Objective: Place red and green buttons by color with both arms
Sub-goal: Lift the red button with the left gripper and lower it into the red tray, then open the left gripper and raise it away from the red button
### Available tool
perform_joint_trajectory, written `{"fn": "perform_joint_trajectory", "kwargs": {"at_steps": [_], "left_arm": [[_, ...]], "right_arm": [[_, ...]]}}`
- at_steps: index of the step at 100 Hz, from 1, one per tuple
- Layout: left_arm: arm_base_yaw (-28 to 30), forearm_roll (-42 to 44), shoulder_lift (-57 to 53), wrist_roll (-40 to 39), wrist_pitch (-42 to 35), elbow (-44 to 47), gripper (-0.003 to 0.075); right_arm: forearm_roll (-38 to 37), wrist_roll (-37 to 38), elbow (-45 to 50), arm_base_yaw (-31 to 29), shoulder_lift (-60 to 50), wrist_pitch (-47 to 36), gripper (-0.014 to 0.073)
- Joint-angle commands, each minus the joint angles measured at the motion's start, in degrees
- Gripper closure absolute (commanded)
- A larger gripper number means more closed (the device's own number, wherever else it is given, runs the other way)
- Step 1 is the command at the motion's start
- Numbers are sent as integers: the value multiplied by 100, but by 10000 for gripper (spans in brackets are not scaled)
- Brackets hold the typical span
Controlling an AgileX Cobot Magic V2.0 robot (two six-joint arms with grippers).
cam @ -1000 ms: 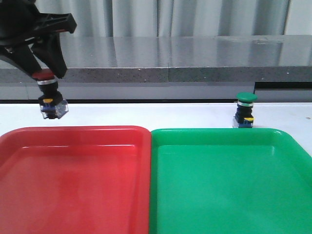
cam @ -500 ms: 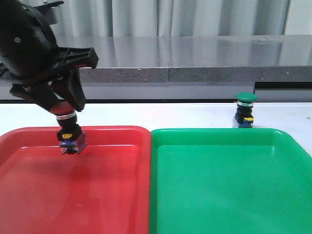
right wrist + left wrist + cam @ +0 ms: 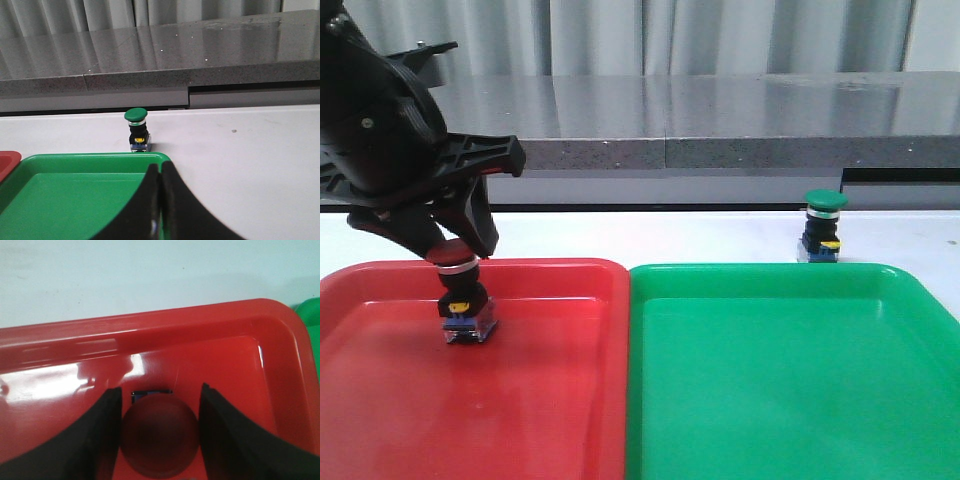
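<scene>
Left gripper (image 3: pixel 448 243) has lowered, clamping red button (image 3: pixel 466 303) (apparently touching red tray (image 3: pixel 560 390)); right gripper (image 3: pixel 160 200) closed, empty.

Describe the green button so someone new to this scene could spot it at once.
Start at the green tray on the right side of the white table. Just past its far rim, toward the right corner, the green button stands upright on the bare tabletop. It has a green mushroom cap, and nothing holds it, whereas the red button sits over the red tray, pinched in the left tool.
</scene>
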Motion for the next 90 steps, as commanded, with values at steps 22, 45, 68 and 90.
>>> {"fn": "perform_joint_trajectory", "kwargs": {"at_steps": [22, 45, 68, 90], "left_arm": [[-45, -71, -169, -57, -156, -128, 221], [-45, -80, -363, -57, -180, -128, 149], [94, 12, -872, -57, -462, -128, 149], [525, 153, -1506, -57, -439, -128, 152]], "right_arm": [[-63, -18, -85, 18, -100, -428, 694], [-63, -18, -85, 18, -100, -428, 694], [-63, -18, -85, 18, -100, -428, 694], [-63, -18, -85, 18, -100, -428, 694]]}}
